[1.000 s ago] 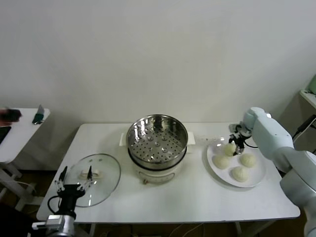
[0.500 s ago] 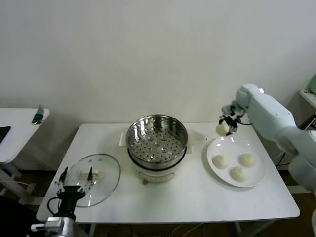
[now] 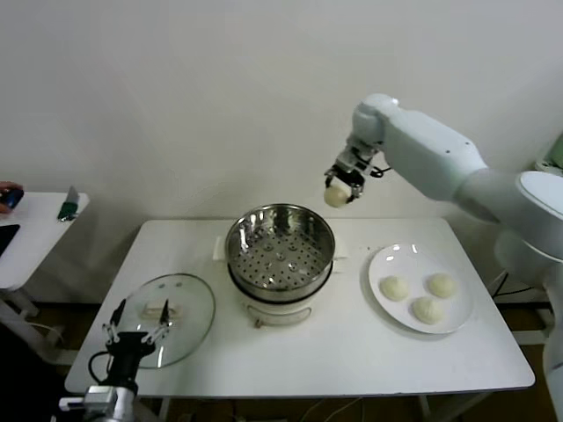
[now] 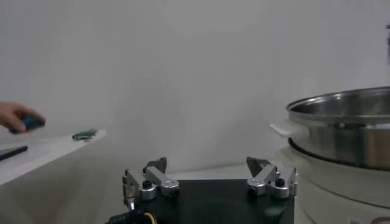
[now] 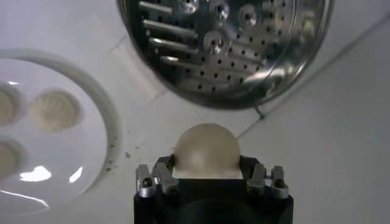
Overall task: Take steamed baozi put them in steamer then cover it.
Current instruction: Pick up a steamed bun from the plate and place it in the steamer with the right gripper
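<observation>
My right gripper (image 3: 339,188) is shut on a cream-white baozi (image 3: 335,196) and holds it in the air just beyond the right rim of the steamer (image 3: 280,251). From the right wrist that baozi (image 5: 206,149) sits between the jaws, with the perforated steamer (image 5: 225,45) ahead of it. Three more baozi (image 3: 393,287) lie on the white plate (image 3: 384,258) to the right. The glass cover (image 3: 185,309) rests flat on the table at the front left. My left gripper (image 3: 138,327) hovers open over the cover's near edge, and the left wrist view shows its jaws (image 4: 208,175) spread with nothing between them.
The steamer sits on a white pot base (image 3: 280,309) at the table's middle. A small side table (image 3: 31,233) stands at the far left with a dark-green object (image 3: 69,208) on it, and a person's hand (image 3: 7,195) reaches in over it.
My right gripper has lifted one baozi off the plate and carried it up and left to the steamer's rim. The plate went from several buns to three. The left arm stayed put.
</observation>
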